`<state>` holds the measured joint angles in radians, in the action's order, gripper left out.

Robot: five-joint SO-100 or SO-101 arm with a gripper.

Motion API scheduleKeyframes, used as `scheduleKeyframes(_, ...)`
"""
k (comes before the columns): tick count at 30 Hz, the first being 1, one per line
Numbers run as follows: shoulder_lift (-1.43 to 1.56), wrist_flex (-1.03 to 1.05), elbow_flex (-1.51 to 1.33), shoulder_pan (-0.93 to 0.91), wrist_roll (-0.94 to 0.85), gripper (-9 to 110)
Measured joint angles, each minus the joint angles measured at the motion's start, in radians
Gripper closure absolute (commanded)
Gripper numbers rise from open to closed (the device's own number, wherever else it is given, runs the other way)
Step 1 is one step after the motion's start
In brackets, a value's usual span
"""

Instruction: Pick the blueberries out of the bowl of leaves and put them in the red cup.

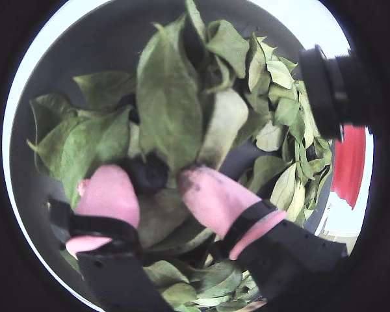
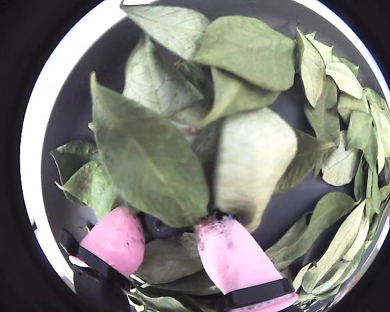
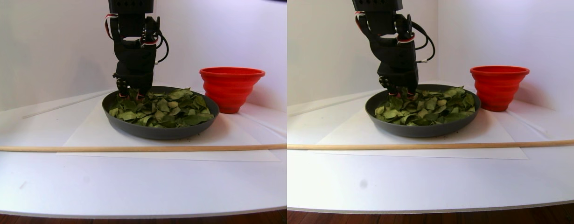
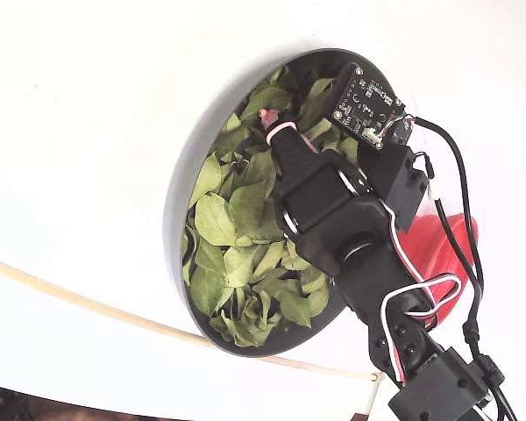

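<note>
White surface (image 3: 128, 186), grey bowl (image 3: 161, 132) w/ leaves (image 3: 161, 109); hand (image 1: 157, 181) down in it, pink fingertips (image 1: 107, 192) closing around one blueberry (image 1: 149, 172); red cup (image 3: 231, 88) beside.

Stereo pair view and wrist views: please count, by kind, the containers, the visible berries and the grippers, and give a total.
Wide shallow dark grey bowl: 1
Small bright red ribbed cup: 1
Small round dark blueberry seen between the pink fingertips: 1
Black gripper with pink fingertips: 1
Total: 4

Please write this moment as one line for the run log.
gripper: down in bowl, fingers around one blueberry | leaves: partly covering it | red cup: beside bowl
</note>
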<state>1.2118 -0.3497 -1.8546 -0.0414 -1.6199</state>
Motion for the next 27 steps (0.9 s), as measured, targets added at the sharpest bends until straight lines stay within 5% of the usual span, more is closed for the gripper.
scheduleKeyframes(27,0.002,0.0,-0.008,0.0,-0.012,92)
